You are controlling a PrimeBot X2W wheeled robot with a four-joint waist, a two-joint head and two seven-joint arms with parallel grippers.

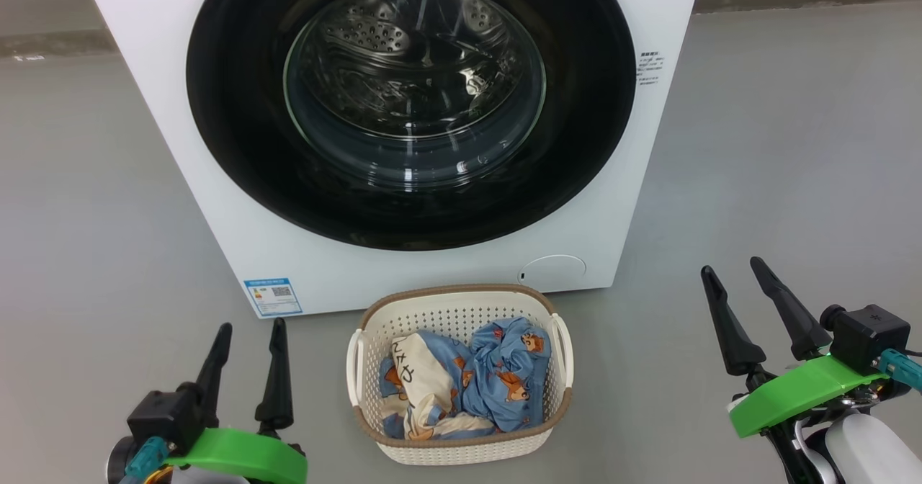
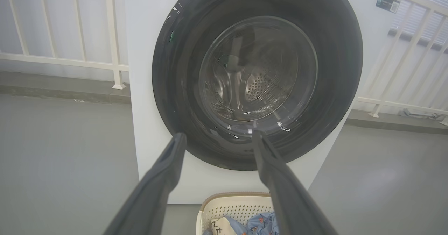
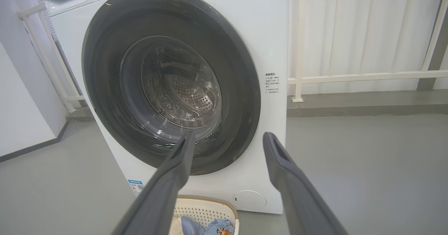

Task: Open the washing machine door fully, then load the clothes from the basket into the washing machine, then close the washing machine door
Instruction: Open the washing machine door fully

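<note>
Jaws wide apart on both sides, nothing held between them: we note the left gripper (image 1: pixel 251 323) and the right gripper (image 1: pixel 732 264), two in all, each with two long, dark, tapering fingers on a bright green plastic mount, both hovering above the floor (image 1: pixel 86 217). The floor is smooth, matt grey. One washing machine (image 1: pixel 238 239) stands ahead of us, a white, glossy box. Its one washing machine door (image 1: pixel 414 88) lies shut flat against the front: a broad round black glossy frame around a clear bulging glass bowl, through which we see the perforated steel drum. Low on the front we count one small blue label (image 1: pixel 272 295) and one round flap (image 1: pixel 553 271). One basket (image 1: pixel 454 293) sits on the floor just in front of the machine, between the two grippers and apart from both: cream perforated plastic, a rounded rectangle with a brown woven-look rim and two white side handles. The clothes (image 1: pixel 497 376) lie crumpled inside it, soft light-blue cloth printed with orange-brown bears, plus a cream panel with black marks; we cannot count the separate garments.
</note>
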